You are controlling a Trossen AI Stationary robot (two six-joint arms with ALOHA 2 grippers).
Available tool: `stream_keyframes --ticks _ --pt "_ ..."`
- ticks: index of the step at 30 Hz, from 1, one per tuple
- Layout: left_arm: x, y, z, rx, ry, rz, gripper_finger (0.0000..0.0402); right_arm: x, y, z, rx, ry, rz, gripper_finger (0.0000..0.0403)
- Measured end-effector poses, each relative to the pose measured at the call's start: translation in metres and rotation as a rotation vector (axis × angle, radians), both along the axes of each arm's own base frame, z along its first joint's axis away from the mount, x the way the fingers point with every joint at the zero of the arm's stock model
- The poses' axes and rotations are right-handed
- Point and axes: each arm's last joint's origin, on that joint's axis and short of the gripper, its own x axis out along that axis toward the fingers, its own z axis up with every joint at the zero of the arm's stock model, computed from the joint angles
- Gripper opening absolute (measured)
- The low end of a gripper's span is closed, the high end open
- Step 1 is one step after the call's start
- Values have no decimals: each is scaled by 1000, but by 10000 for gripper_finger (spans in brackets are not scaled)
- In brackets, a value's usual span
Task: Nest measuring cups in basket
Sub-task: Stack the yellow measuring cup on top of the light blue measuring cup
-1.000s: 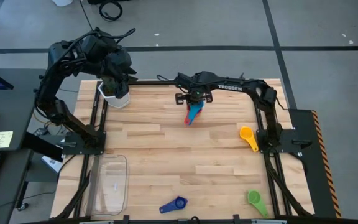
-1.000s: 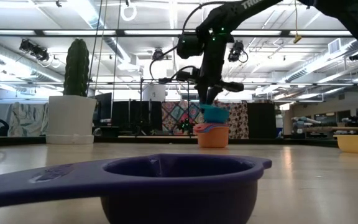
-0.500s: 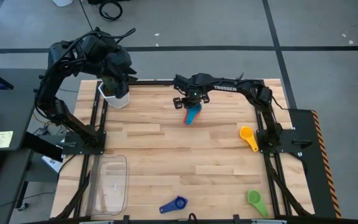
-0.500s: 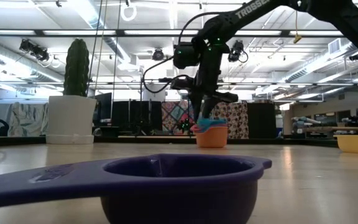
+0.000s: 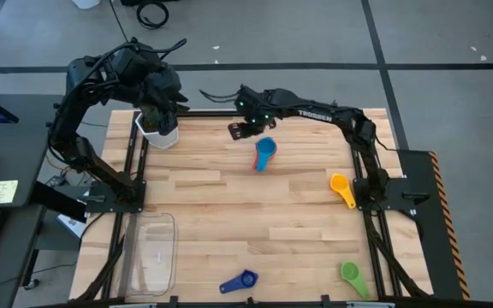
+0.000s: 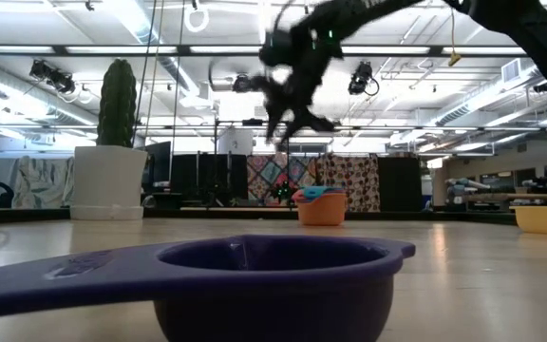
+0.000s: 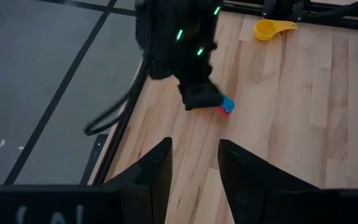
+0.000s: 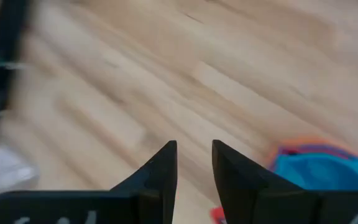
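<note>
A light blue measuring cup (image 5: 264, 152) sits nested in an orange one (image 6: 322, 209) on the far middle of the table, with a red bit showing beneath (image 7: 224, 111). My right gripper (image 5: 245, 128) hangs open above the table, just left of this stack and apart from it, with nothing between its fingers (image 8: 193, 149). A yellow cup (image 5: 342, 188), a green cup (image 5: 352, 275) and a dark blue cup (image 5: 239, 281) lie singly on the table. The clear basket (image 5: 154, 252) stands at the near left. My left gripper (image 7: 194, 146) waits open at the far left.
A white pot with a green cactus (image 6: 108, 180) stands at the far left corner, under my left arm. The dark blue cup (image 6: 254, 275) lies close before the low camera. Bare wood lies between the stack and the basket.
My right gripper has let go of the light blue cup, risen, rolled at the wrist and moved toward the table's left edge. The light blue cup has settled lower into the orange cup and stays on the table.
</note>
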Motion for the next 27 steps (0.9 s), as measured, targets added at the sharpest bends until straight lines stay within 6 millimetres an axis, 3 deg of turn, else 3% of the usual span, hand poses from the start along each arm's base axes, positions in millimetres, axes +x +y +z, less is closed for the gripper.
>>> stream_keyframes --ticks 7,10,17,21,24,27 --pt "0 1 0 10 6 14 135 1 41 95 -253 -194 316 105" --pt "0 1 0 11 8 15 135 -7 65 123 -355 -242 466 105" --pt "0 1 -1 0 4 26 135 -54 116 156 -352 -241 661 106" --pt "0 1 -1 -44 -15 72 135 -94 140 171 -301 -163 748 106" --pt "0 1 -1 -67 -27 96 135 -127 153 181 -249 -93 770 106" --pt "1 1 -1 -75 -29 102 135 -147 162 195 -230 -161 729 106"
